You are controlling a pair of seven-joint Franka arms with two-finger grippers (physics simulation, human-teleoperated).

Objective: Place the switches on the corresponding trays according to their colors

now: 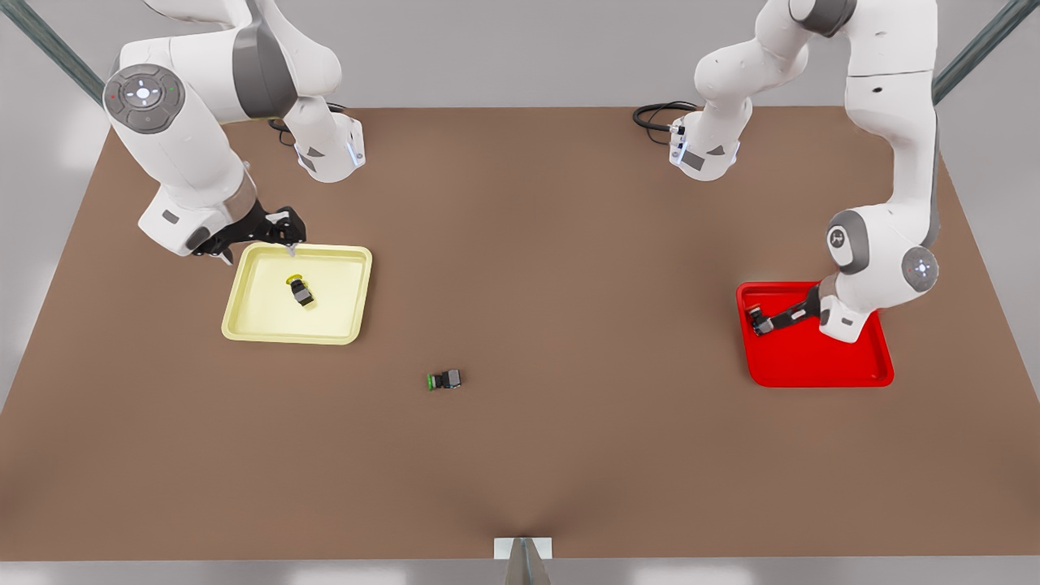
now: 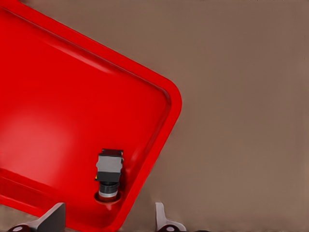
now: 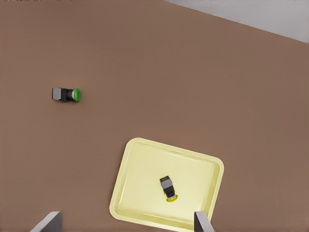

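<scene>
Yellow switch (image 1: 301,291) lies on its side inside the yellow tray (image 1: 244,325). Red switch (image 2: 109,175) lies in the red tray (image 2: 58,106), hard against a corner wall. Green switch (image 1: 444,379) sits loose on the tabletop (image 1: 569,244), between the trays.

Left gripper (image 1: 760,318) hangs low over the red tray, fingers apart, nothing held. Right gripper (image 1: 286,236) hovers at the yellow tray's far rim, fingers spread, empty.

Risk: left gripper is close to the red switch; a sideways pull-out could clip it over the rim or drag the tray. Lift straight up
</scene>
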